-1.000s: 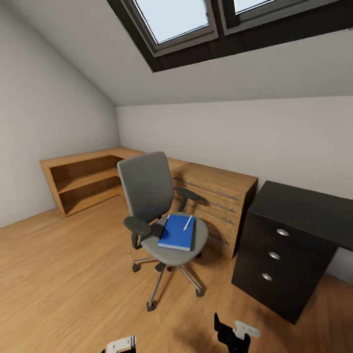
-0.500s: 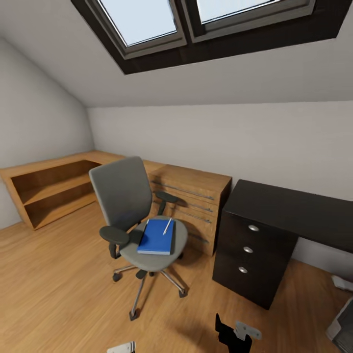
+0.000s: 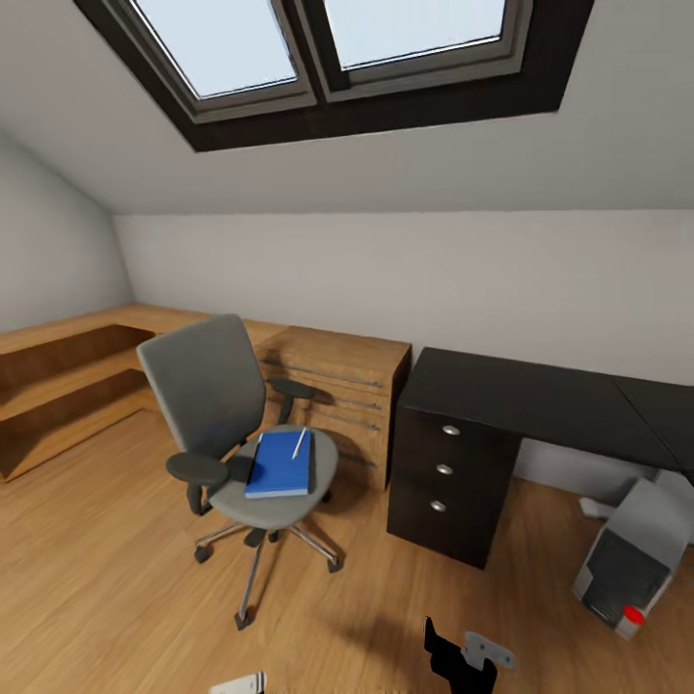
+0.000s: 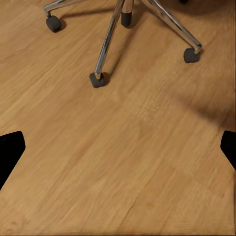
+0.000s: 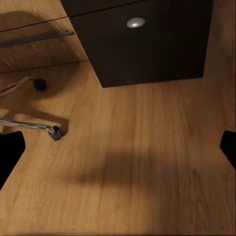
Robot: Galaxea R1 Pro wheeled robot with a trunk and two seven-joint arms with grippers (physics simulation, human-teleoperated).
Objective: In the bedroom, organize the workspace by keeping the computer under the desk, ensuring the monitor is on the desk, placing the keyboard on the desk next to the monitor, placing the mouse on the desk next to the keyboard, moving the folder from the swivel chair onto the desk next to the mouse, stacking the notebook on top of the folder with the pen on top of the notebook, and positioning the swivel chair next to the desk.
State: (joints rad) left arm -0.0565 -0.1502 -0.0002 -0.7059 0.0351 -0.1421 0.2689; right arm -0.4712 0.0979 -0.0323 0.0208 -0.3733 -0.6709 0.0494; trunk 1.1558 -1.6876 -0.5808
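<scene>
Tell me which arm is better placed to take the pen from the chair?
Probably the left. The swivel chair with the pen stands left of centre, and its castors lie before the open left tool. The right tool faces the desk drawers.

Soft skylight [image 3: 318, 48] daylight, faint shadows

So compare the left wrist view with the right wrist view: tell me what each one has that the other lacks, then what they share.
Left wrist alone: the chrome centre post and several spokes of the swivel chair base.

Right wrist alone: the desk's black drawer unit with a round silver knob, and the wooden dresser with its bar handle.

Shared: the wooden floor, chair castors on metal legs, and dark fingertips at both side edges, spread wide with nothing between them.
</scene>
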